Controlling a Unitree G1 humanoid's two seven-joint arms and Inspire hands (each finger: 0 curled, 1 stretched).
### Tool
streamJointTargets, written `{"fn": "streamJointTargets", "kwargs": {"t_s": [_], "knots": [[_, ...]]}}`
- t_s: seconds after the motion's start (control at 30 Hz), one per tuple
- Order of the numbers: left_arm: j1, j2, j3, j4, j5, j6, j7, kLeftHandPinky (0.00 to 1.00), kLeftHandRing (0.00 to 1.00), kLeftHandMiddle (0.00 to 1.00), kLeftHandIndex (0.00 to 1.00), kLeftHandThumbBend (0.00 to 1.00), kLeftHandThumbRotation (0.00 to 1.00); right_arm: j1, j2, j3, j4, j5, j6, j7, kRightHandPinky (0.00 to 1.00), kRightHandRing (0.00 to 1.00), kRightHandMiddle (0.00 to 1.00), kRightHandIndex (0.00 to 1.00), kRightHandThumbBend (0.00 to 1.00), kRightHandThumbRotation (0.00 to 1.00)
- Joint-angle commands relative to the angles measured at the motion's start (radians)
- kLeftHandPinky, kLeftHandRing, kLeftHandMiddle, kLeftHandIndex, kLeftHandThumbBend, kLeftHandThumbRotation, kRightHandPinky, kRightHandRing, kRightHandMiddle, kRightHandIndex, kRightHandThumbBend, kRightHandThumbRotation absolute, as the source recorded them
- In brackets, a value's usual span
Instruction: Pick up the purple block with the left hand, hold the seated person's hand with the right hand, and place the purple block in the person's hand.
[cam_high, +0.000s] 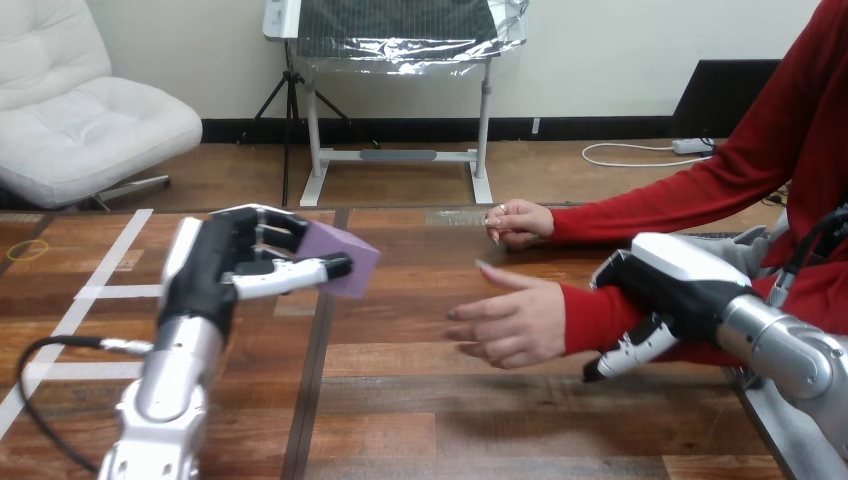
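Starting with the table (520, 420): wood planks across the lower half of the frame, white tape (110, 262) lines at its left. Our left arm (175, 370) comes up from the bottom left. Our right arm (790, 350) enters at the lower right edge. Two red sleeves reach in from the upper right. The upper sleeve (690, 190) ends in the person's far hand (520, 222), loosely closed, resting on the table just above centre. The lower sleeve (598, 318) ends in the person's near hand (510, 322), right of centre, open, on edge, pointing left.

Right hand (680, 295): sits against the lower sleeve just behind the wrist, right of the person's near hand, covering part of the sleeve. We cannot tell whether it is clasped round the forearm or only lying against it, so grip state is unknown.

Left hand (215, 275): left of centre, closed on the block (348, 245). Fingers (275, 232) curl over the block's upper left side, and the thumb (300, 272) lies across its front face. The block is purple and tilted, one corner pointing right toward the person's near hand. Bare table shows between the two, so they are apart. The block is clear of the table.
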Motion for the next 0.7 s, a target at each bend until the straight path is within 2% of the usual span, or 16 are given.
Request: {"fn": "streamJointTargets", "kwargs": {"t_s": [0.0,0.23,0.67], "knots": [[-0.125,-0.019,-0.027,0.058,0.022,-0.075,0.007,0.35,0.38,0.42,0.42,0.59,0.0,-0.028,-0.007,-0.054,-0.128,0.049,-0.001,0.014,0.26,0.29,0.33,0.32,0.88,0.17],[-0.164,-0.038,-0.028,0.139,0.017,-0.119,-0.002,0.35,0.38,0.41,0.41,0.61,0.0,-0.012,-0.001,-0.066,-0.185,0.059,0.025,0.031,0.26,0.28,0.33,0.31,0.89,0.17],[-0.224,-0.076,-0.036,0.236,0.02,-0.119,0.022,0.35,0.38,0.41,0.42,0.64,0.0,0.015,0.011,-0.078,-0.289,0.077,0.075,0.067,0.26,0.28,0.33,0.32,0.89,0.18]]}}
